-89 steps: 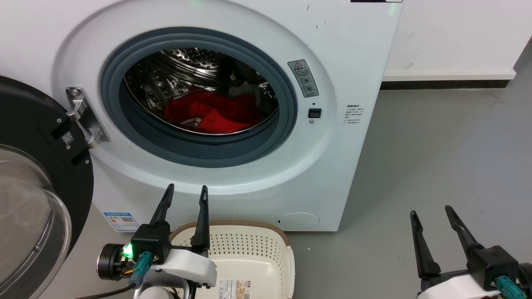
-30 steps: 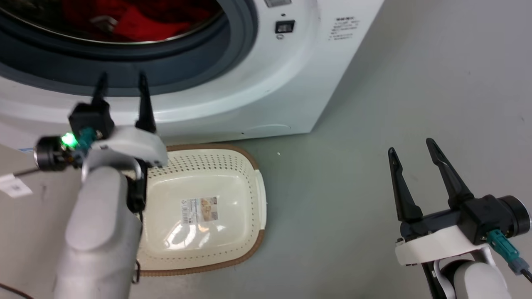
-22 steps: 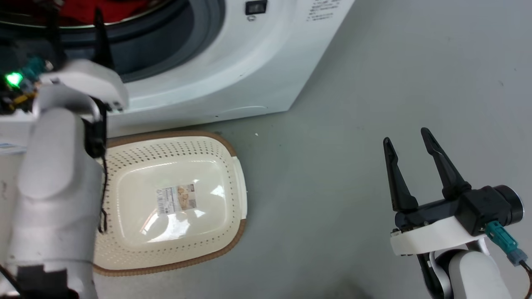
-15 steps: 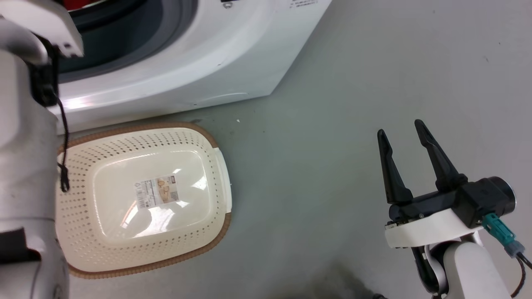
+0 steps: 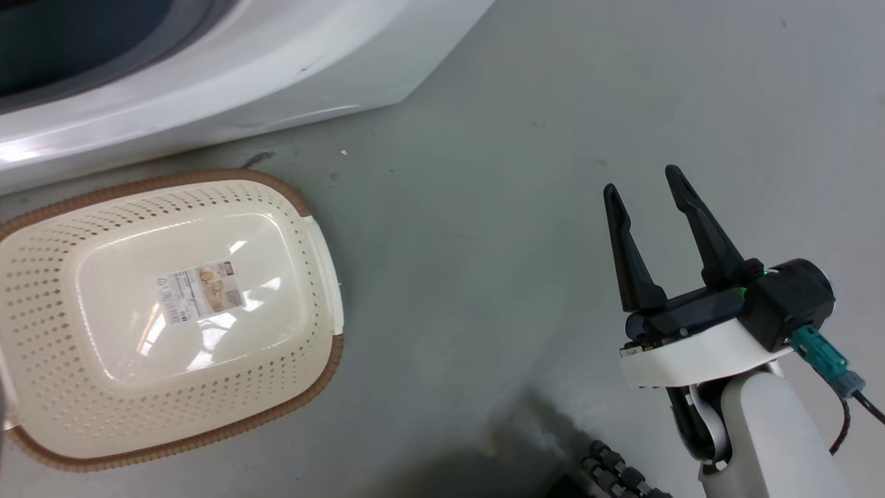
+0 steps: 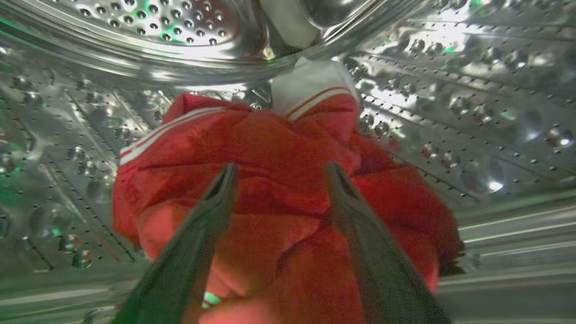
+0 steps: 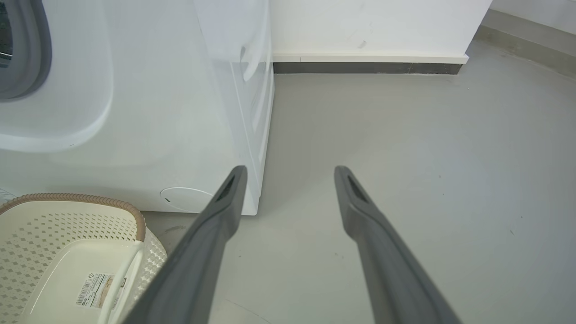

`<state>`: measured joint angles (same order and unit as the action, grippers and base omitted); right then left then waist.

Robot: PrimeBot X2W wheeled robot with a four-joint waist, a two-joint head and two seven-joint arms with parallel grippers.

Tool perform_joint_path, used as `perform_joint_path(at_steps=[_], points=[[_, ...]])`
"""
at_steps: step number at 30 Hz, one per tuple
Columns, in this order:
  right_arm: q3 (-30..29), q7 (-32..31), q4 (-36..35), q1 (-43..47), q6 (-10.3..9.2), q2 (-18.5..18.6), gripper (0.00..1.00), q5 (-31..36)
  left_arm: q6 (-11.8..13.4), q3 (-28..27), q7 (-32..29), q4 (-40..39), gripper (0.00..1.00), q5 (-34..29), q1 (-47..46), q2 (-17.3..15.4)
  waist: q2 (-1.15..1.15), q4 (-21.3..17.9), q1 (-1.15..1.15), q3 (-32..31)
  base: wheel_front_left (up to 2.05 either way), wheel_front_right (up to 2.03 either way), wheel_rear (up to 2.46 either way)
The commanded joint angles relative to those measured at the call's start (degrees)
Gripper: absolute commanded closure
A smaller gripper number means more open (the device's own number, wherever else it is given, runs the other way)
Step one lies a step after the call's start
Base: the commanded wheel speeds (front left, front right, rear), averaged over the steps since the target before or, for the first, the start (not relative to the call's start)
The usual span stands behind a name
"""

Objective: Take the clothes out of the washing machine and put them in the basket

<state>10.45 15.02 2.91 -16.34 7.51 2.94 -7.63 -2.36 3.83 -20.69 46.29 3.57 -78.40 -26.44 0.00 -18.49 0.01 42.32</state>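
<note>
Red clothes with white stripes and a white collar lie heaped in the shiny perforated drum of the washing machine. My left gripper is inside the drum, open, its fingertips against the red heap with fabric showing between them. The cream basket with a brown rim stands on the floor before the machine, holding just a paper label; it is also at the right wrist view's lower left. My right gripper hangs open over the floor, right of the basket, with nothing in it.
Grey floor spreads to the right of the basket and machine. A white wall with a dark skirting strip runs behind the machine. A dark ribbed part of my base sits at the head view's bottom edge.
The head camera has tilted down and turned, so machine and basket slid up and left in view. My left arm has gone out of the head view towards the drum. The right gripper stays open.
</note>
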Motion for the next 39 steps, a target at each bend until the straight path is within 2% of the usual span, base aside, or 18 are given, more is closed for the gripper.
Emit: perform_joint_path(at_steps=[1,6,13,15,20,24,28,32,37,38,39], points=[[0.4,0.2,-0.2,-1.0,-0.04,-0.1,0.0,-0.4,-0.1,0.2,-1.5,0.3,0.0,-0.4,-1.3,-1.1,0.0,-1.3,-0.01,1.5,0.0,0.0,0.0],[1.1,0.2,-0.6,-1.7,-0.04,-0.1,0.0,-1.7,0.3,0.8,-9.5,0.4,0.0,-1.0,-3.3,-3.1,0.0,-2.5,-0.01,3.5,0.0,0.0,0.0],[1.9,0.2,-0.7,-2.7,-0.04,-0.1,0.0,-2.6,1.4,1.0,-19.0,-2.7,0.02,-0.7,-3.5,-4.0,0.0,-3.2,-0.01,5.1,0.0,0.0,0.0],[2.1,0.2,-0.7,-2.9,-0.04,-0.1,0.0,-2.9,1.6,1.0,-20.4,-4.2,1.0,-0.5,-2.8,-4.3,0.0,-3.3,-0.01,5.2,0.0,0.0,0.0],[2.3,0.2,-0.5,-3.3,-0.04,-0.1,0.0,-3.5,2.8,0.6,-20.8,-8.3,1.0,-0.3,-0.7,-5.1,0.0,-3.7,-0.01,4.9,0.0,0.0,0.0],[2.0,0.2,0.1,-3.2,-0.04,-0.1,0.0,-3.7,4.1,0.2,-16.8,-11.4,1.0,-0.1,1.8,-5.5,0.0,-3.6,-0.01,3.9,0.0,0.0,0.0],[1.3,0.2,0.5,-3.0,-0.04,-0.1,0.0,-3.3,5.5,-0.3,-9.3,-13.3,1.0,0.3,4.9,-4.9,0.0,-3.2,-0.01,2.3,0.0,0.0,0.0],[0.5,0.2,1.0,-2.4,-0.04,-0.1,0.0,-2.8,7.0,-1.0,1.0,-13.4,1.0,1.0,7.9,-3.8,0.0,-2.6,-0.01,-0.4,0.0,0.0,0.0],[-0.5,0.2,1.7,-0.5,-0.05,-0.1,0.0,-1.7,7.4,-1.8,14.4,-10.2,1.0,2.6,11.9,-2.1,0.0,-1.6,-0.01,-4.8,0.0,0.0,0.0],[-0.5,0.2,1.7,-0.5,-0.05,-0.1,0.0,-1.7,7.4,-1.8,14.4,-10.2,1.0,2.6,11.9,-2.1,0.0,-1.6,-0.01,-4.8,0.0,0.0,0.0],[-0.6,0.2,1.8,-0.2,-0.05,-0.1,0.0,-1.7,7.3,-2.0,17.4,-9.5,1.0,2.9,12.8,-1.7,0.0,-1.5,-0.01,-5.9,0.0,0.0,0.0]])
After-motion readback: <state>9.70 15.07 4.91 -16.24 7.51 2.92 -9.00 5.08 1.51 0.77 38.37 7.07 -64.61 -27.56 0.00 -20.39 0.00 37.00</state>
